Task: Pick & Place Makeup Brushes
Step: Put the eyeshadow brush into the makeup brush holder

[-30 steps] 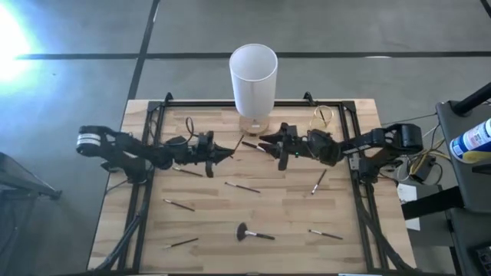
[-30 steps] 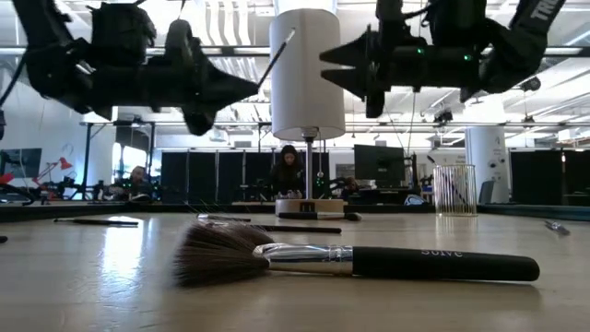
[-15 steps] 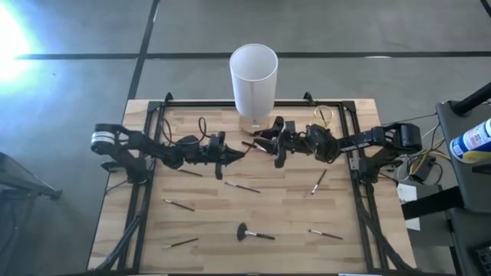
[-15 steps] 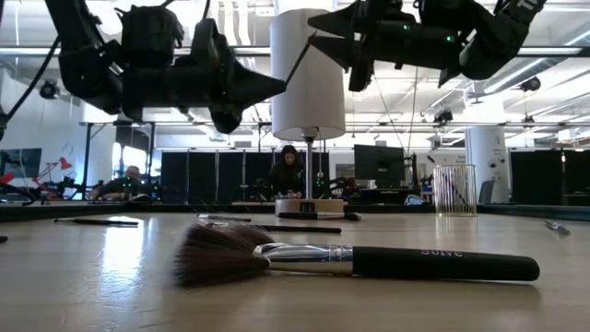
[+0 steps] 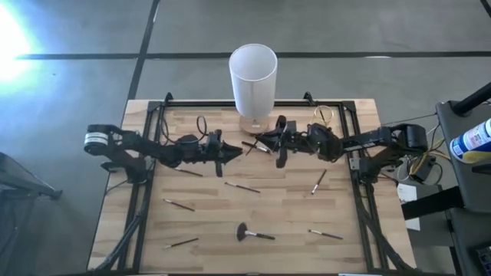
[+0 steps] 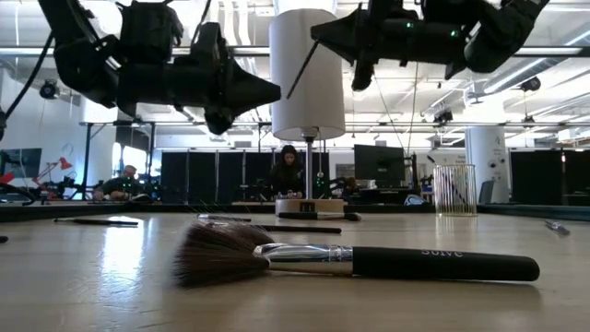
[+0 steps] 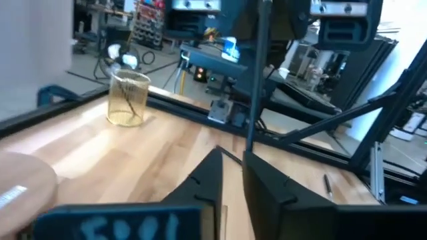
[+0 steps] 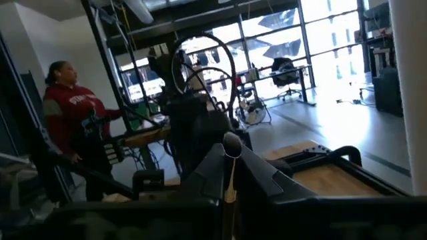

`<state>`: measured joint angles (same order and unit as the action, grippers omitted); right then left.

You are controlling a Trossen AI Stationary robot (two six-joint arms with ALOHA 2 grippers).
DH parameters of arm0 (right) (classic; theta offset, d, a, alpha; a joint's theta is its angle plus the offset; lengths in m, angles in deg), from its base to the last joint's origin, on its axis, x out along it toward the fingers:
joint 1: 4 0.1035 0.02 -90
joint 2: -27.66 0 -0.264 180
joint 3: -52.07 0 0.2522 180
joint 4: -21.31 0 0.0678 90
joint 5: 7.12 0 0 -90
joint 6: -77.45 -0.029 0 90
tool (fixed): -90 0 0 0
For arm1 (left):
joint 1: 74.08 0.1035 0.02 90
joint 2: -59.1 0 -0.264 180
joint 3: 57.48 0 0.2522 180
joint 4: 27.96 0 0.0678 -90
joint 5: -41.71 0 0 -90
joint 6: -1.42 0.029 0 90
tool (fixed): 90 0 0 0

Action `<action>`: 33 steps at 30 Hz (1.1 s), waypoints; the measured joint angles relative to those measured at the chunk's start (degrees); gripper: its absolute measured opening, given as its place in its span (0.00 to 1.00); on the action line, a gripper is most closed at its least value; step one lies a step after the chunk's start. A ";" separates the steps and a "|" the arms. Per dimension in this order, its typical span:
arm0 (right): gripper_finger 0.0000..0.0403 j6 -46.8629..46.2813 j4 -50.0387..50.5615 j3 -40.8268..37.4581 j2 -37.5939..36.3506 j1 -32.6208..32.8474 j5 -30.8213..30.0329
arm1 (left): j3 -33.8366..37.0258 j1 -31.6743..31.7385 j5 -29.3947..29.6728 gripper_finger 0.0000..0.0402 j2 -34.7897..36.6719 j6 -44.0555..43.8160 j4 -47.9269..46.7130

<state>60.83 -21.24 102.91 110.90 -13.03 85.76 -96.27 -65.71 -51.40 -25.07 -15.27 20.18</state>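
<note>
Right end effector (image 5: 261, 144) clenched on a makeup brush (image 5: 253, 146) at centre; left end effector (image 5: 236, 151) just beside, grip unclear. White cup (image 5: 253, 77) at 12 o'clock; fluffy brush (image 5: 253, 233) at 6 on tabletop (image 5: 207, 222).

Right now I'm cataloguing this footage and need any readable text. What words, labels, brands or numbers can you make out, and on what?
"Solve", or close to it; pale lettering, too small to be sure: on the black handle of the fluffy brush lying nearest in the low view.
Blue marks along the left gripper body in the left wrist view: blurred, unreadable.
Lettering on a person's red top in the right wrist view: too blurred to read.
Label on the blue bottle beside the table: unreadable.
</note>
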 joint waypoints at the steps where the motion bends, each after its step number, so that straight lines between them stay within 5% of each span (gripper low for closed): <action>1: 0.04 0.59 2.60 0.00 -1.68 -0.12 -0.08 | 0.48 0.07 0.08 0.15 0.96 0.23 -0.09; 10: 0.03 8.16 40.52 0.00 -25.60 -2.13 -17.01 | 6.16 1.54 -0.22 0.19 6.08 2.06 0.55; 17: 0.03 10.68 62.74 0.00 -37.42 -13.55 -32.90 | 6.88 1.53 -0.46 0.16 6.17 3.54 0.66; 22: 0.03 12.80 65.49 -0.49 -36.46 -26.91 -32.45 | 6.88 1.54 -0.46 0.16 6.11 4.87 0.68; 26: 0.03 12.70 64.55 -1.86 -33.50 -35.34 -26.44 | 6.88 1.54 -0.46 0.16 6.11 4.65 0.66; 33: 0.03 9.99 60.28 -4.27 -27.76 -40.69 -23.18 | 6.98 1.72 -0.46 0.16 6.11 4.72 0.64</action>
<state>70.82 39.03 98.64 83.15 -53.72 62.58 -89.29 -63.99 -51.86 -18.96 -10.55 20.82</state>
